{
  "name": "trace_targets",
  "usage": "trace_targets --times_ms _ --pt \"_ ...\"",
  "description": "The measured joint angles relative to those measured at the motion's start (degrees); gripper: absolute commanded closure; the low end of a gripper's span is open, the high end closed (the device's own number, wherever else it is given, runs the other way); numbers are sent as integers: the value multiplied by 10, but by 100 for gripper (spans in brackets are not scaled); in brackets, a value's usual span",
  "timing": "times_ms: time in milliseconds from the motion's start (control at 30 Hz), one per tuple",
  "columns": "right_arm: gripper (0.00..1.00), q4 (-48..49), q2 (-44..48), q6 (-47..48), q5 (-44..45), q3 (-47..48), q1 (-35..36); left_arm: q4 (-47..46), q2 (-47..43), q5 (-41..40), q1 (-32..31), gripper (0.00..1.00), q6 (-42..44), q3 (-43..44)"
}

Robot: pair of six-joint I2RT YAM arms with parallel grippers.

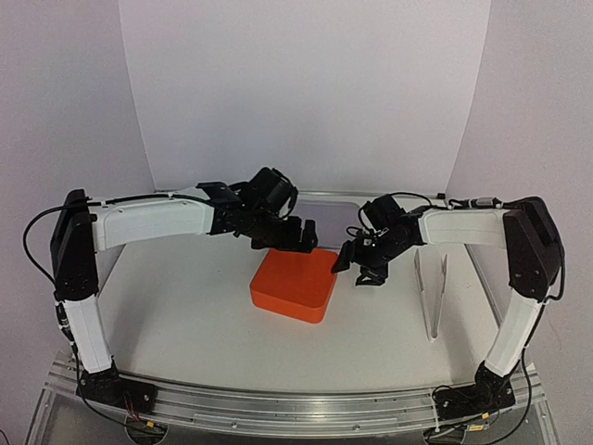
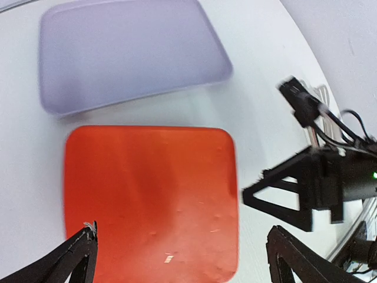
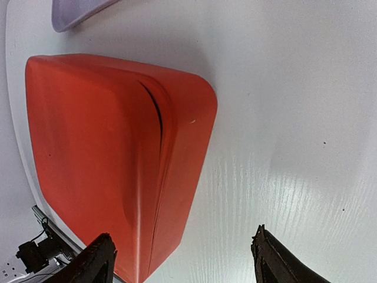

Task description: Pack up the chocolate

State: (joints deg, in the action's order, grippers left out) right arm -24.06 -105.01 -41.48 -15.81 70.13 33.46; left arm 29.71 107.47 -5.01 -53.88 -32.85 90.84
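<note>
Rail (image 1: 296, 408) runs along the near table edge, lowest thing in the top view. Beyond it, mid-table (image 1: 185, 315), sits an orange box (image 1: 294, 283) w/ its lid (image 2: 150, 188) on. From the right wrist view a thin dark slit shows along part of the lid seam; the rest of the seam looks flush.

Chocolate: hidden, not visible in any view, so can't tell where it is.

Left gripper (image 1: 298, 236) hangs over the box's far edge, pointing down at the lid. Its wrist view shows both fingers (image 2: 76, 256) spread wide, one at each bottom corner, w/ only the lid below btwn them. Released, grasping nothing, and no contact w/ the box that can be seen.

Right gripper (image 1: 357, 264) is just beside the box's right side, low over the table. Its fingers (image 3: 97, 262) are apart too, nothing clamped; the box corner and bare table show in the gap. Whether one fingertip touches the box wall, can't tell.

Clear tray (image 2: 129, 53) lies flat just behind the box, w/ a narrow band of table btwn them, so apart. A pair of thin white tongs lies flat on the table's right side, well apart from the box.
</note>
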Motion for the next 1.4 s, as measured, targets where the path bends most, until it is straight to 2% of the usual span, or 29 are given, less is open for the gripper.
trace_targets --times_ms 133,267,500,800,967,1100,1267,1400 --pt "21 -11 37 17 10 -16 -2 -31 -59 11 73 0 -19 -87" --pt "20 -17 81 26 11 -52 -3 -81 -81 63 121 0 -35 -185" --pt "19 -27 142 35 14 -100 -3 -174 -74 196 111 0 -68 -285" --pt "19 -29 210 38 45 -130 -3 -241 -72 244 82 0 -96 -317" --pt "19 -31 223 37 89 -141 -4 -235 -74 235 30 0 -104 -317" --pt "19 -31 237 35 127 -143 -7 -205 -93 192 25 0 -110 -317" --pt "19 -36 273 36 188 -148 -8 -117 -170 54 36 0 -138 -317" --pt "15 -43 325 38 248 -165 -8 -55 -272 -62 70 0 -178 -317"
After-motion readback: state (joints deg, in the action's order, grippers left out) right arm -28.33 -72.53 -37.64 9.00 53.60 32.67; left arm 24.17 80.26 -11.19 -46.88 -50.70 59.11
